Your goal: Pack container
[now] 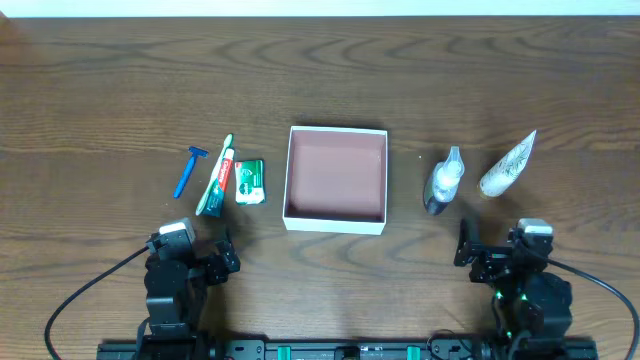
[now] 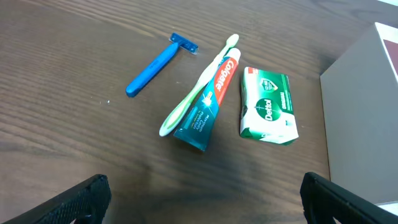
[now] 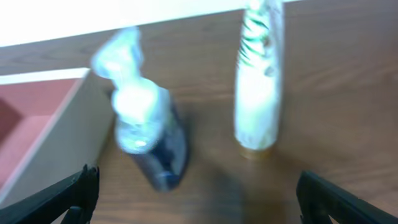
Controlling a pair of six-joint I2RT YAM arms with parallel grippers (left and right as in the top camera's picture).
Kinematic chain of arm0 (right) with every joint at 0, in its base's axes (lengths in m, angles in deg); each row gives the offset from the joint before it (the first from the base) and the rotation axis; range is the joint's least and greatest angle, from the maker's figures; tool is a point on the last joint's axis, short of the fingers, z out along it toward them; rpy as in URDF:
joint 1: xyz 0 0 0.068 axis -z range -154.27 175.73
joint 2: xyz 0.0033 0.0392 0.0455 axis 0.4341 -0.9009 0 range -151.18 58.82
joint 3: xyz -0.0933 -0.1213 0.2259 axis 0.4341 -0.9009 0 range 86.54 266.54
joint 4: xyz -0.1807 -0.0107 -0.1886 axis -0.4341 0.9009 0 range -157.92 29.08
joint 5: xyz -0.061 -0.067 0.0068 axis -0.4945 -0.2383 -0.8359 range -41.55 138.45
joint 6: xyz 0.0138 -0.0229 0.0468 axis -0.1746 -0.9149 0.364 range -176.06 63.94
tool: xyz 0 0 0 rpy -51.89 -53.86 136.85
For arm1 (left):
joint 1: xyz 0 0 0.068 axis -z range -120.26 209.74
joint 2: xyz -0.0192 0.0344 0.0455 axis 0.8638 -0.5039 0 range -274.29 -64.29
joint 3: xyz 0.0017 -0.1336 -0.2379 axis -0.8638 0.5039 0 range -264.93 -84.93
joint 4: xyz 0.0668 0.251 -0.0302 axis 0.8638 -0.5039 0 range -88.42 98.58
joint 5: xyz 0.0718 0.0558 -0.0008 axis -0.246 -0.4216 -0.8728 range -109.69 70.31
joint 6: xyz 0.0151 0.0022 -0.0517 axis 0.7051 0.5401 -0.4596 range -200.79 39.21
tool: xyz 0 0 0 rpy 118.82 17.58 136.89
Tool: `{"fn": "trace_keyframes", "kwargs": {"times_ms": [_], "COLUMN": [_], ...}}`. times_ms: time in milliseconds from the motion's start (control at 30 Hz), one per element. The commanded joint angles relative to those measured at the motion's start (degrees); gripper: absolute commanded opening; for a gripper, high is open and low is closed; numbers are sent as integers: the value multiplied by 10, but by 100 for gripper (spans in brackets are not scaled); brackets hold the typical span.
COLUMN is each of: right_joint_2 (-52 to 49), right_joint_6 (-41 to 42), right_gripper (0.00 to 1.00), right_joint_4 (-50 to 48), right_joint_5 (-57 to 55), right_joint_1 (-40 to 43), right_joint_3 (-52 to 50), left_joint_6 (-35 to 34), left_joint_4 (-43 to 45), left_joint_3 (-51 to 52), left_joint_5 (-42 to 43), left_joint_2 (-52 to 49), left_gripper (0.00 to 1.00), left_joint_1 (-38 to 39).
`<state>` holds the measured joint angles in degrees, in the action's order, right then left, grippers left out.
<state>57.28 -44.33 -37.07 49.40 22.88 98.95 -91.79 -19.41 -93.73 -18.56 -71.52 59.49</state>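
Note:
The container, a shallow square box with white walls and a reddish-brown floor, sits mid-table and is empty. Left of it lie a blue razor, a green toothbrush beside a toothpaste tube, and a green soap box. Right of it lie a dark bottle with a white pump top and a white tube. My left gripper is open and empty, near the front edge below the toiletries. My right gripper is open and empty below the bottle.
The left wrist view shows the razor, toothbrush, toothpaste, soap box and the container wall. The right wrist view shows the bottle, tube and container corner.

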Motion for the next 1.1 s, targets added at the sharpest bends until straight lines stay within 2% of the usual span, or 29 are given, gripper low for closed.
{"fn": "trace_keyframes", "kwargs": {"times_ms": [0, 133, 233, 333, 467, 600, 833, 1067], "right_joint_2": [-39, -139, -260, -399, -586, -720, -834, -909], "right_joint_6": [7, 0, -12, -30, -114, -120, 13, 70], "right_gripper": [99, 99, 99, 99, 99, 99, 98, 88], "right_joint_4": [2, 21, 70, 160, 324, 437, 431, 435], "right_joint_5": [36, 36, 35, 19, -39, -38, -42, -54], "right_joint_1": [2, 2, 2, 2, 2, 2, 61, 105], "right_joint_3": [74, 193, 328, 482, 710, 854, 887, 887], "left_joint_6": [-7, -7, -7, -7, -7, -7, -7, -7], "left_joint_4": [1, 1, 2, 1, 1, 1, 1, 1], "left_joint_3": [10, 10, 10, 10, 10, 10, 10, 10], "left_joint_5": [-1, -1, -1, -1, 0, 0, -1, -1], "left_joint_2": [5, 5, 5, 5, 5, 5, 5, 5], "left_gripper": [98, 98, 98, 98, 98, 98, 98, 98], "left_joint_1": [2, 2, 2, 2, 2, 2, 2, 2]}}
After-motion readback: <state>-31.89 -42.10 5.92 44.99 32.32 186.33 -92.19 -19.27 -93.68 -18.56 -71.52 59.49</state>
